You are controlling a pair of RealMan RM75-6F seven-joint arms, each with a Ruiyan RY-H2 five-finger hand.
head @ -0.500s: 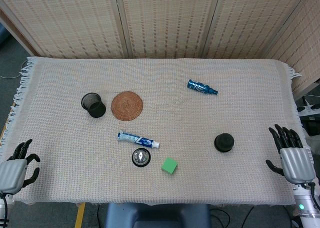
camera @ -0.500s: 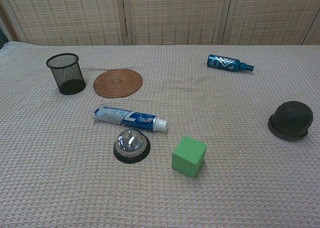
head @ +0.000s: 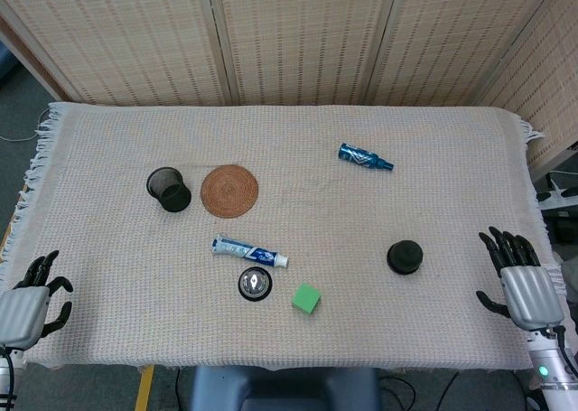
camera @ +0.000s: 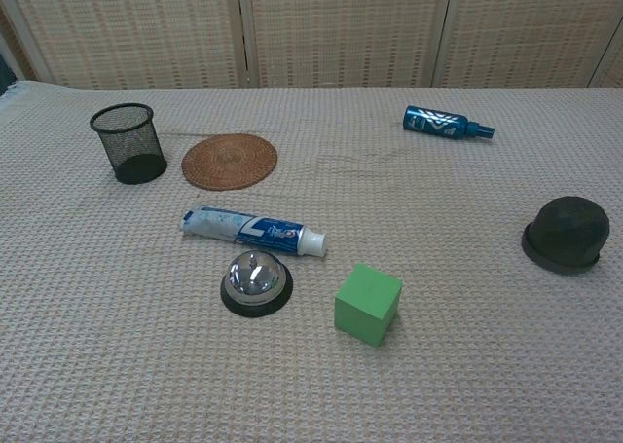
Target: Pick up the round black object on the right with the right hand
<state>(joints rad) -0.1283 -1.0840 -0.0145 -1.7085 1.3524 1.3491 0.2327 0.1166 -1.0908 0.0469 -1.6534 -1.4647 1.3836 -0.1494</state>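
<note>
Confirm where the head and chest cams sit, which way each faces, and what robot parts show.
Head view: high above the near edge, looking steeply down on the whole table; left hand and right hand show at the bottom corners.
Chest view: low, looking across the table toward the screens; no robot parts.
Shared: black puck, green cube.

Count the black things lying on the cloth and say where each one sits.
2 that are wholly black: the mesh cup at the left beside the woven mat, and the round black object on the right. The bell near the green block has only a black base.
</note>
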